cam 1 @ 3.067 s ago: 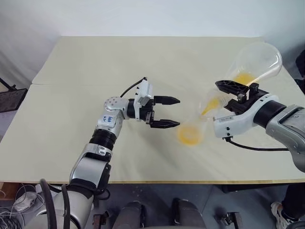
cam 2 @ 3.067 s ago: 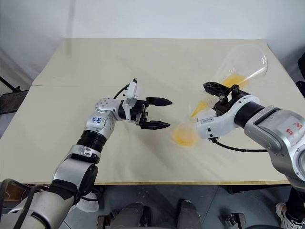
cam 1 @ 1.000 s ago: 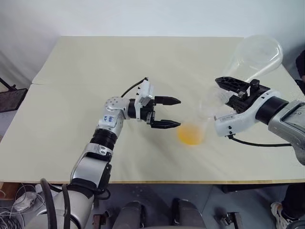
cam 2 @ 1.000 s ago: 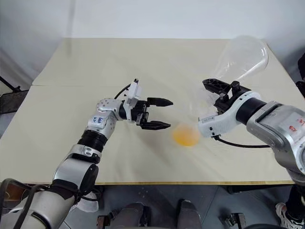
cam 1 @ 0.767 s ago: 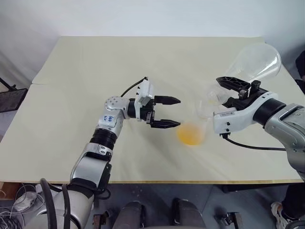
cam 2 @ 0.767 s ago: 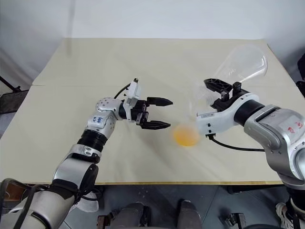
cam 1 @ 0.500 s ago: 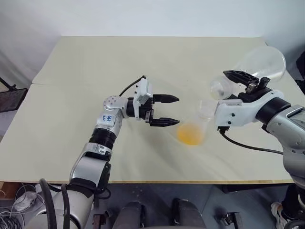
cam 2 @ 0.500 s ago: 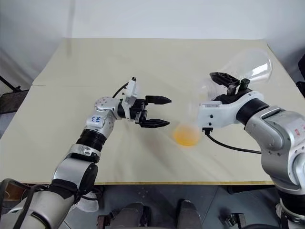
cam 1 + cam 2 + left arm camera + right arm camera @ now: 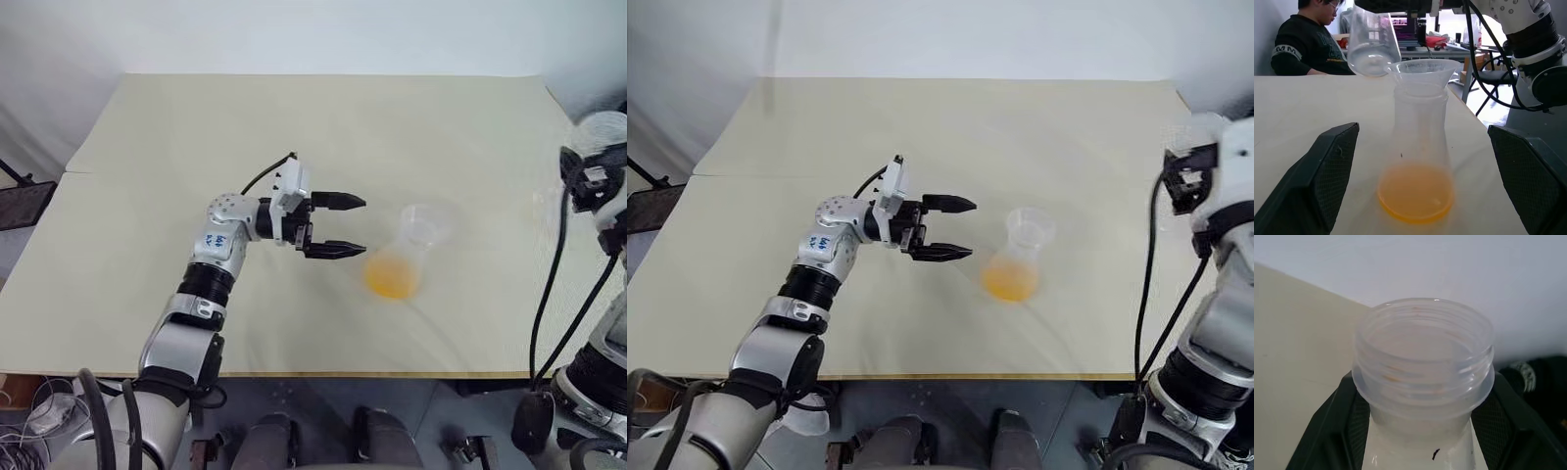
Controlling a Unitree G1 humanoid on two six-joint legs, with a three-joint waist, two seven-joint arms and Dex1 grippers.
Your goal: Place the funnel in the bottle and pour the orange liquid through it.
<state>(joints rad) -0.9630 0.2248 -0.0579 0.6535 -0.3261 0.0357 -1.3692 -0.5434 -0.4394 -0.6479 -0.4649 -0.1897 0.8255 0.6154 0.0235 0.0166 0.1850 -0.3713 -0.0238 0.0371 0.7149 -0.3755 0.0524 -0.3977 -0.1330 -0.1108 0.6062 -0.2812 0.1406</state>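
The bottle [image 9: 404, 257] stands upright on the table, right of centre, with the clear funnel [image 9: 423, 223] seated in its neck. The orange liquid [image 9: 391, 280] pools in its wide base. My left gripper [image 9: 358, 225] is level and open, its fingertips just left of the bottle's base, nothing between them. In the left wrist view its two fingers [image 9: 1327, 171] flank the bottle [image 9: 1420, 127]. At the far right, my right gripper [image 9: 1422, 401] is shut on the neck of an empty clear flask [image 9: 1422, 342], held above the table's right edge.
The beige table [image 9: 294, 127] spreads wide around the bottle. A seated person [image 9: 1308, 44] shows beyond the table's far side in the left wrist view, with chairs and desks behind. A black cable [image 9: 549, 294] hangs from my right arm.
The right arm has swung away to the right, from beside the funnel to the table's edge, turning the emptied flask upright. Bottle, funnel and left gripper have stayed put.
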